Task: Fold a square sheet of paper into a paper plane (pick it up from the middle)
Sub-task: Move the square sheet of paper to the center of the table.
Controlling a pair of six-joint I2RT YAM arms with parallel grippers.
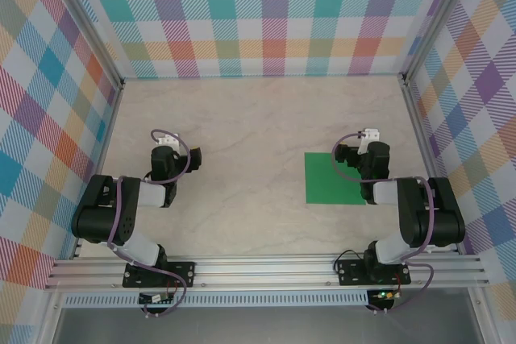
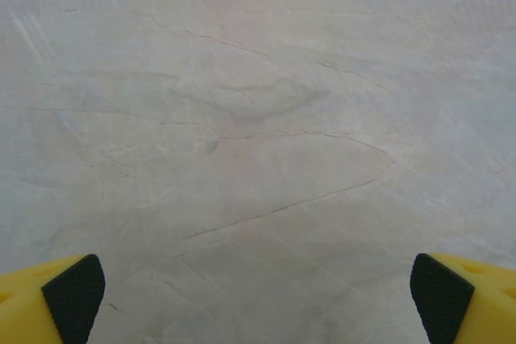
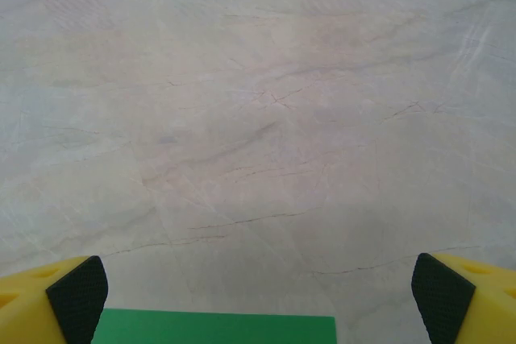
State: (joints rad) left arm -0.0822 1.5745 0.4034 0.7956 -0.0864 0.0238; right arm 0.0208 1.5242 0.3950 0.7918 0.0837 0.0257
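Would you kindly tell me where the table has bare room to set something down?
Bare table runs along the back wall, and between the left tool and the square sheet of paper. Crowded on the right, where the right tool hangs over that sheet.

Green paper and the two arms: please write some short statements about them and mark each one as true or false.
1. The green paper lies flat on the table. True.
2. The right fingers are shut on the paper. False: they are wide open, and the paper lies on the table under them, not held.
3. The left fingers are open above bare table. True.
4. The paper lies on the left half of the table. False: it lies on the right half, partly under the right arm.
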